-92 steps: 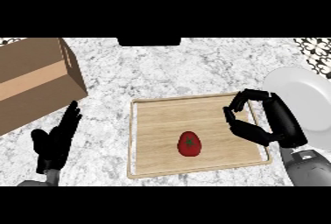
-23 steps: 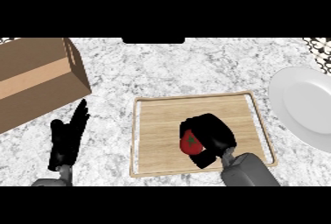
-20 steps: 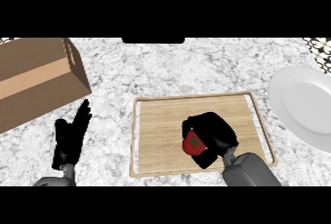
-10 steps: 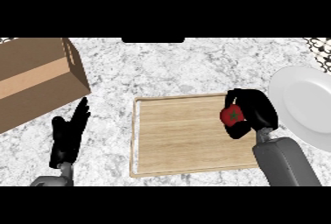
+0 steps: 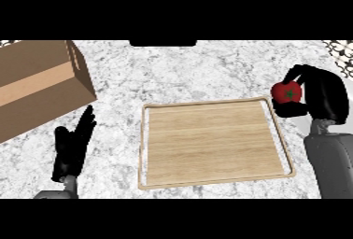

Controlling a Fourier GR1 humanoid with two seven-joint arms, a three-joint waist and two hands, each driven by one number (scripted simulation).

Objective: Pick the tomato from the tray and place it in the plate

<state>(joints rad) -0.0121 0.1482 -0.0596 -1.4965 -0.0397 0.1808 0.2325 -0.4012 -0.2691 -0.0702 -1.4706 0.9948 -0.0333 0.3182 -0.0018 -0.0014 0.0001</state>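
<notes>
My right hand is shut on the red tomato and holds it in the air just past the right rim of the wooden tray. The tomato shows between the thumb and the curled fingers, its green stem mark facing me. Nothing lies on the tray. The white plate lies behind my right hand and forearm at the right edge, and I cannot make out its rim. My left hand rests open at the lower left, fingers up, left of the tray.
A brown cardboard box stands at the upper left, close above my left hand. Marble counter stretches beyond the tray's far rim. A dark netted patch shows at the top right corner.
My right hand closed round the tomato on the tray, lifted it and carried it right and away from me, off the tray. The left hand shifted a little to the right.
</notes>
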